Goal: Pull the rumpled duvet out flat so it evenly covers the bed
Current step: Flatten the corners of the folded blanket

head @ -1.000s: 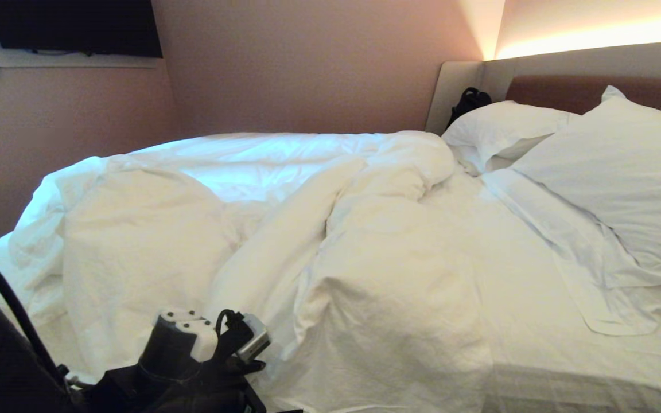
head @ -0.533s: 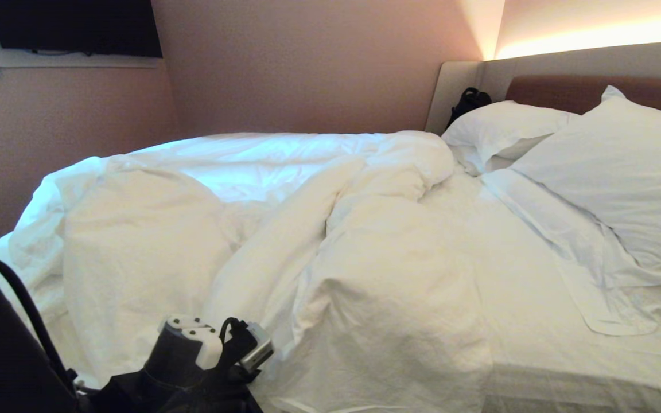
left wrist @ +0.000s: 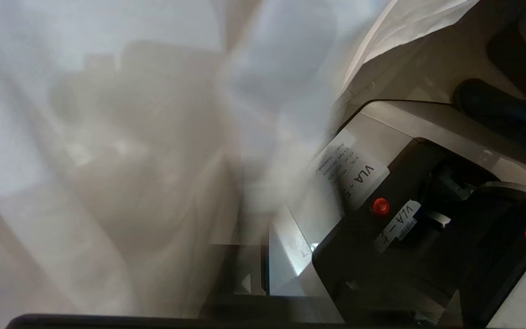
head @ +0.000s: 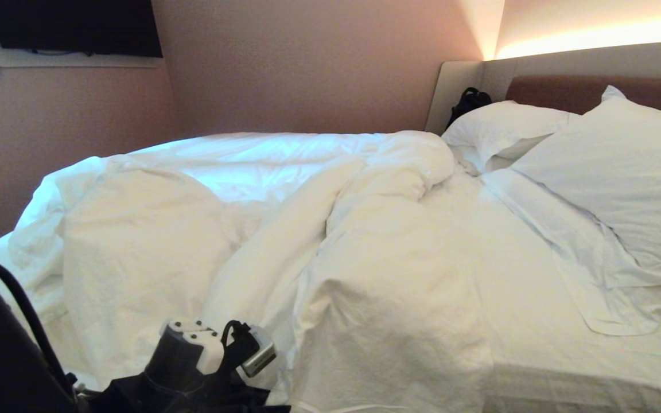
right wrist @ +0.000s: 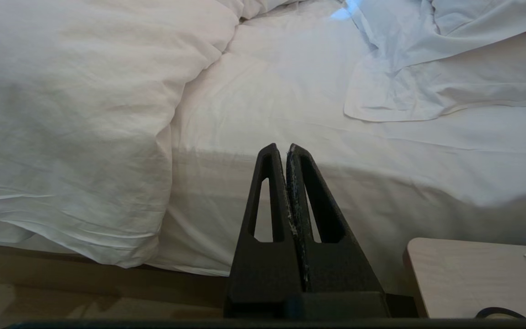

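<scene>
The white duvet [head: 365,275] lies bunched in thick folds across the middle and left of the bed [head: 537,344], its near edge hanging over the side. My left arm's wrist [head: 198,350] is low at the bottom left, pressed against that hanging edge. In the left wrist view my left gripper [left wrist: 244,214] is wrapped in the duvet's cloth [left wrist: 107,137], which gathers toward it; the gripper is shut on the cloth. My right gripper [right wrist: 286,148] is shut and empty, level with the mattress side [right wrist: 359,183], beside the duvet's overhang [right wrist: 71,160].
Two white pillows [head: 623,172] [head: 502,126] lean at the brown headboard [head: 571,92], a black bag [head: 468,100] beside them. A loose sheet [right wrist: 427,82] lies rumpled below the pillows. A pale wooden bedside table [right wrist: 464,274] stands right of my right gripper. My own base [left wrist: 404,137] is close by the left arm.
The left wrist has sunk a little and edged right against the duvet's hanging edge. The right arm has not moved.
</scene>
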Robot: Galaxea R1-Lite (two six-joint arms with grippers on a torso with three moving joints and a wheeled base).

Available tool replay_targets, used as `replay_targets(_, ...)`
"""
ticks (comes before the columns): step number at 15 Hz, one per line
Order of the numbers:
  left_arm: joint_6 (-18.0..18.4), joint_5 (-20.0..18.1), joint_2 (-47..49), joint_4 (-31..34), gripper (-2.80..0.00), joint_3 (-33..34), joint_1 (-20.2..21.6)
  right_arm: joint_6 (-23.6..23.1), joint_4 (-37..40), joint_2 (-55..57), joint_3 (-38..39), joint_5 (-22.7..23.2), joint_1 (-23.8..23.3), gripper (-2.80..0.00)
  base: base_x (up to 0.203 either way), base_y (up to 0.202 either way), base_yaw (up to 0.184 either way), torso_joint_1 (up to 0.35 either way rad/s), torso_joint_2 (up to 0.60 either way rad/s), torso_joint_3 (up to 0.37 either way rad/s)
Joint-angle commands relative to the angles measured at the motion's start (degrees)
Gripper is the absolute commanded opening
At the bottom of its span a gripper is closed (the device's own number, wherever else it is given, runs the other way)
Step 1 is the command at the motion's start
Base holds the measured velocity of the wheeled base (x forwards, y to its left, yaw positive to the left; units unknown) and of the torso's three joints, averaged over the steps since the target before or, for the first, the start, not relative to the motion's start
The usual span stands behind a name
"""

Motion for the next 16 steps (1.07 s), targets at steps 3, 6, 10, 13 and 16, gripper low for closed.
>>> replay_targets(3,0.0,-0.1,0.2,-0.3,-2.8,0.0,-0.1,0.0,0.0,0.0,0.0,0.0,0.0,-2.8,0.0,0.0,0.0,0.0,0.0,0.0)
replay_targets(6,-1.2,-0.1,-1.6,-1.4,-2.8,-1.9,-0.1,0.0,0.0,0.0,0.0,0.0,0.0,-2.8,0.0,0.0,0.0,0.0,0.0,0.0)
replay_targets(10,-8.0,0.5,-6.5,0.3,-2.8,-8.3,-2.6,-0.1,0.0,0.0,0.0,0.0,0.0,-2.8,0.0,0.0,0.0,0.0,0.0,0.0)
replay_targets(13,-10.9,0.8,-9.8,10.7,-2.8,-17.5,-4.6,-0.4,0.0,0.0,0.0,0.0,0.0,-2.8,0.0,0.0,0.0,0.0,0.0,0.0)
replay_targets(16,-11.7,1.0,-11.1,19.2,-2.8,-25.9,-6.8,-0.5,0.1,0.0,0.0,0.0,0.0,-2.8,0.0,0.0,0.0,0.0,0.0,0.0)
